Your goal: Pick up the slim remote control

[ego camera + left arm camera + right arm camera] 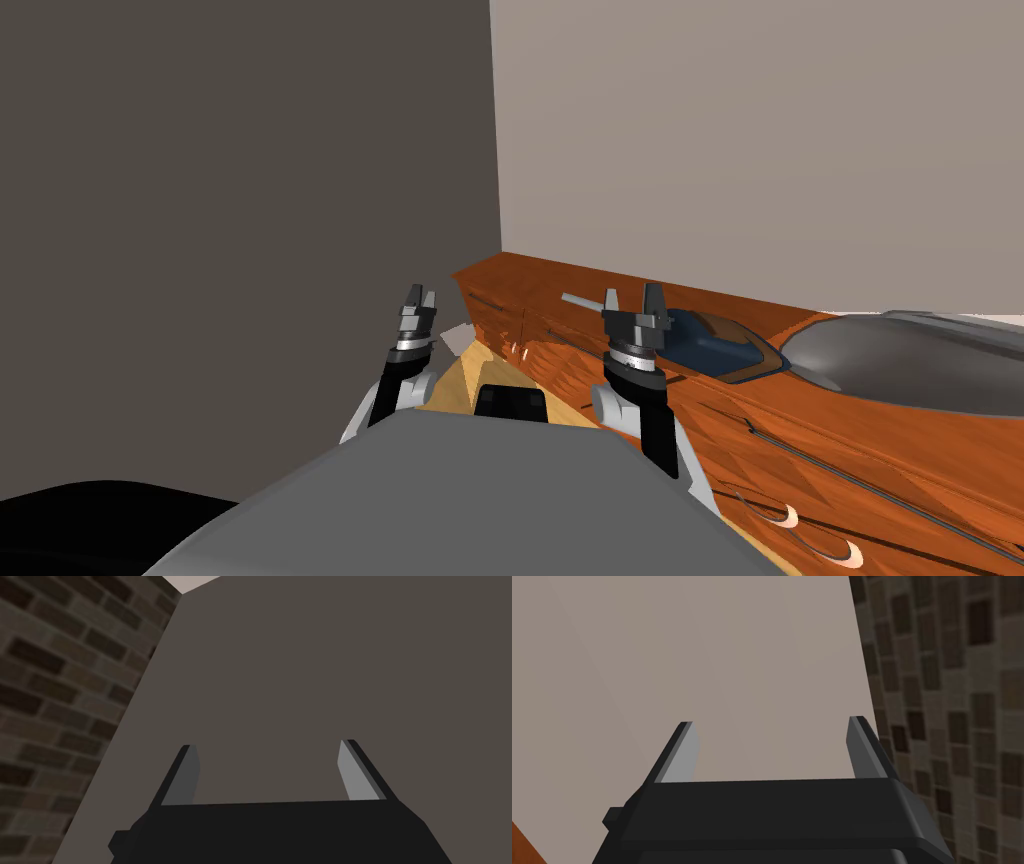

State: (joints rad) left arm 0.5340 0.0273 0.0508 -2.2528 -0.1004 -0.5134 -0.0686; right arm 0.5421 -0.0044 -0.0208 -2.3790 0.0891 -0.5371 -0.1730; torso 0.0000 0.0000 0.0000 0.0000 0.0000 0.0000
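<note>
Your left gripper [419, 303] hangs off the end of the wooden sideboard [540, 285], blades apart and empty, too far aside to help. Next comes the slim remote control [578, 300], a light grey bar lying on the sideboard's top near the back wall. One end is hidden behind your right gripper [632, 297]. That gripper is also spread and empty, and it points up at the wall rather than down at the remote.

That aim is your main risk: if you lower the hand without first tipping it down, you come in blind and may close on nothing. The remote looks thin and flat, so the blades could strike the wood, skid, or push it towards the wall. The dark blue tray [722, 347] sits just beside the gripper, where a wide approach could clip it. The large grey bowl [900, 365] lies well apart.
</note>
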